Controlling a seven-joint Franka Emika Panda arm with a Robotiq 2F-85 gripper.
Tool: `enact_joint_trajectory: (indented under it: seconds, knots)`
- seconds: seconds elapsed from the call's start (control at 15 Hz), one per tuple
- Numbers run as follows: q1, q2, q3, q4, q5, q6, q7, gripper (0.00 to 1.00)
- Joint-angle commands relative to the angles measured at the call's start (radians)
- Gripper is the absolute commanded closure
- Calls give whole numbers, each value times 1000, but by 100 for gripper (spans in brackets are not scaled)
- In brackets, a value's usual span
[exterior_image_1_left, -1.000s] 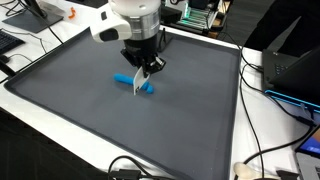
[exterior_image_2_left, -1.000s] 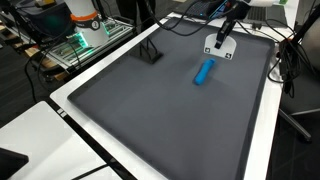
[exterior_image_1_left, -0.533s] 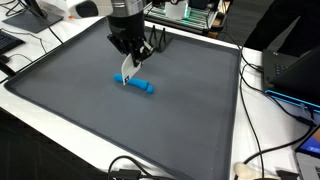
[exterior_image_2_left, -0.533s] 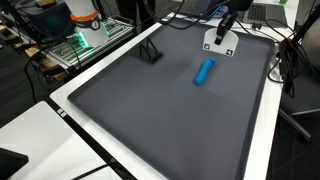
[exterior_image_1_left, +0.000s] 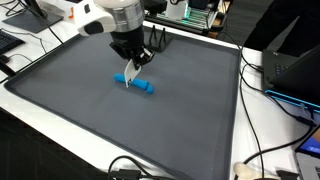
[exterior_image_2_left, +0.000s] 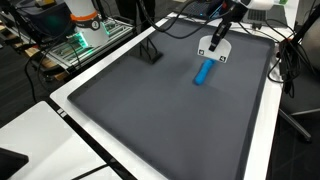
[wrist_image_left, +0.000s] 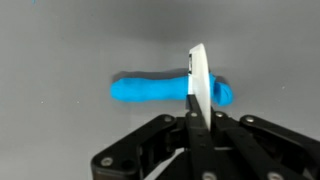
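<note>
The claw (wrist_image_left: 196, 128) was pressed together on a thin, flat white piece (wrist_image_left: 197, 80), pinching it by one end so that the rest stuck out past the fingertips. In the wrist view the piece appeared edge-on, a narrow white strip running straight away from the jaws. It crossed in front of a blue cylinder (wrist_image_left: 148, 91) close to the cylinder's right end. Whether the piece touched the cylinder could not be told.

The blue cylinder lay flat on its side on a dark grey mat (exterior_image_1_left: 90, 120), left to right across the wrist view. Most of its length reached to the left of the white piece, and only a short stub showed to the right.

In an exterior view the claw (exterior_image_1_left: 129, 63) hung just above the cylinder (exterior_image_1_left: 138, 85), with the white piece (exterior_image_1_left: 128, 78) pointing down at it, in the far half of the mat. In an exterior view the broad face of the piece (exterior_image_2_left: 213, 49) showed just beyond the far end of the cylinder (exterior_image_2_left: 204, 71).

The mat covered nearly all of a white worktop (exterior_image_1_left: 255, 120). A small black stand (exterior_image_2_left: 150, 52) stood at the far part of the mat, well apart from the cylinder.
</note>
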Motion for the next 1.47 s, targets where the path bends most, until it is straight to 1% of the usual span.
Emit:
enact_joint_trajectory:
  seconds: [0.0, 1.4]
  knots:
    - [-13, 7, 15, -12, 1, -12, -22, 99]
    - [-13, 63, 17, 6, 10, 55, -12, 99]
